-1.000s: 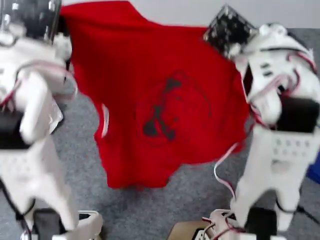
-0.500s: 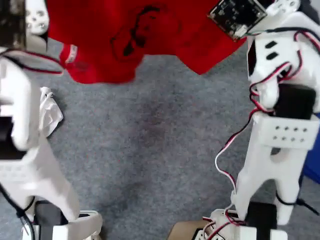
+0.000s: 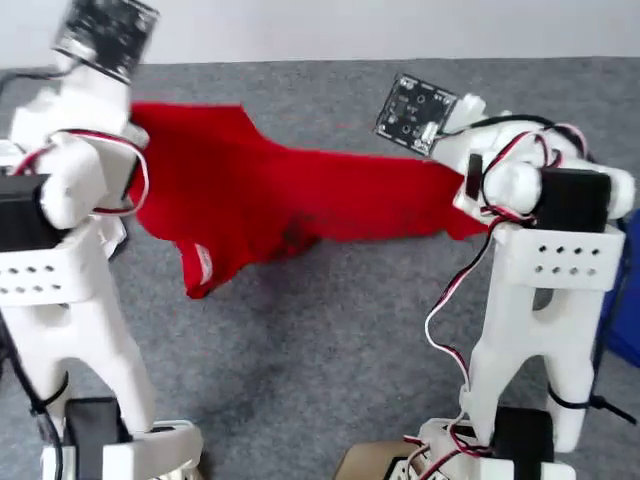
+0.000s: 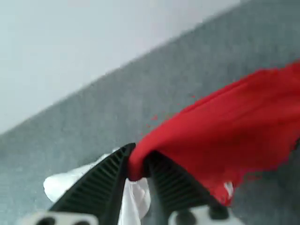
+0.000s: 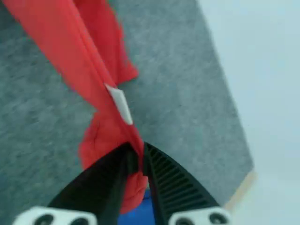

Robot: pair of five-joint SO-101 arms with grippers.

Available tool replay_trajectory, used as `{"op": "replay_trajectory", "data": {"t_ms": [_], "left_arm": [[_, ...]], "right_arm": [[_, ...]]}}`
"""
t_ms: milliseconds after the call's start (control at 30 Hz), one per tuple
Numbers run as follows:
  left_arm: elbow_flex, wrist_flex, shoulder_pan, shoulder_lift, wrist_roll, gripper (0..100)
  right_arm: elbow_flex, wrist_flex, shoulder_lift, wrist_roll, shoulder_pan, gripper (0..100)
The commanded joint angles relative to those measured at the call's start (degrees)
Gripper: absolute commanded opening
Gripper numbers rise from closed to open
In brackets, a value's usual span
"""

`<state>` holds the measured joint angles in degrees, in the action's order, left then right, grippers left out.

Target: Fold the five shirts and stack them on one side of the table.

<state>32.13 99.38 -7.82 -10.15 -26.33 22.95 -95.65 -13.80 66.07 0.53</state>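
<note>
Grey felt-like tabletop w/ pale wall behind

From my station I see a grey, carpet-like worktop running back to a pale wall. Something blue sits at its right edge, partly cut off. A tan piece lies at the near edge; I can't tell what it is.

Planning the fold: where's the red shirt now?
High view: the red shirt stretches across the far half of the table, its ends clamped in the left pincer and the right pincer.
</note>
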Motion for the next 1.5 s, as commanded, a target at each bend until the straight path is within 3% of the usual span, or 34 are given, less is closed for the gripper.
{"op": "replay_trajectory", "data": {"t_ms": [0, 167, 300, 767, 1067, 1300, 1467], "left_arm": [[-9.4, 1.2, -0.6, -5.4, -4.7, 0], [-20.2, 1.1, -0.6, -11.9, -9.6, 0], [-21.0, 1.0, -0.9, -15.3, -9.9, 0], [-5.8, -8.1, -1.0, -31.4, -9.8, 0], [-4.9, -19.4, -1.1, -43.0, -9.8, 0], [-4.8, -19.4, -1.1, -50.4, -10.0, 0], [-5.0, -17.0, -6.0, -53.8, -9.9, 0]], "right_arm": [[0.5, -3.3, -2.2, 0.6, -0.5, 1.0], [0.6, -6.0, -2.3, 2.7, -0.3, 1.0], [0.9, -5.5, -4.5, 2.7, -0.3, 1.0], [0.9, 10.0, -23.0, 1.7, 0.1, 1.0], [0.9, 16.7, -33.2, -3.1, 9.5, 0.9], [0.9, 17.4, -40.0, -3.6, 12.0, 0.9], [0.6, 14.0, -43.5, -2.3, 12.2, 1.0]]}}
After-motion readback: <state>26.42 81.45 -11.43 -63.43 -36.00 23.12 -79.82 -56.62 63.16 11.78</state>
